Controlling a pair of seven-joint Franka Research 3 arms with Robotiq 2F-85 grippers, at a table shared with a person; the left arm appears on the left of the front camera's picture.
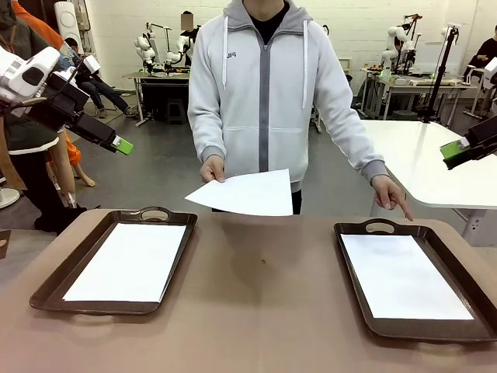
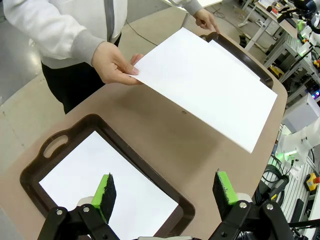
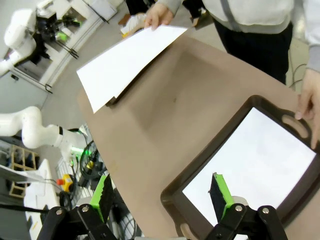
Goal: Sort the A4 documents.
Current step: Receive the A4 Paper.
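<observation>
Documents first: I count three A4 documents on my screens. One sheet [image 1: 250, 193] is off the table, held at one corner in the person's hand [image 1: 212, 168] and hanging over the far edge of the table [image 1: 264, 295], roughly level, between the two trays. In my left wrist view that same sheet [image 2: 210, 87] reaches out over the bare tabletop and hides part of the far tray. A second sheet [image 1: 129, 261] lies flat on the floor of the dark brown tray [image 1: 46, 289] on my left side, with tray floor showing all round it. A third sheet [image 1: 402, 276] lies the same way in the tray [image 1: 351, 272] on my right side.

The person's other hand [image 1: 392, 194] rests fingertips-down at that right tray's far rim, beside its handle [image 1: 380, 226].

My left gripper [image 1: 123, 145] hangs high over the table's left end, well apart from everything, its jaws spread wide with nothing between them; from its wrist camera the green pads [image 2: 105, 191] frame the left tray's sheet below. My right gripper [image 1: 454, 150] sits high at the right edge, likewise wide apart and empty, above the right tray [image 3: 172, 192].
</observation>
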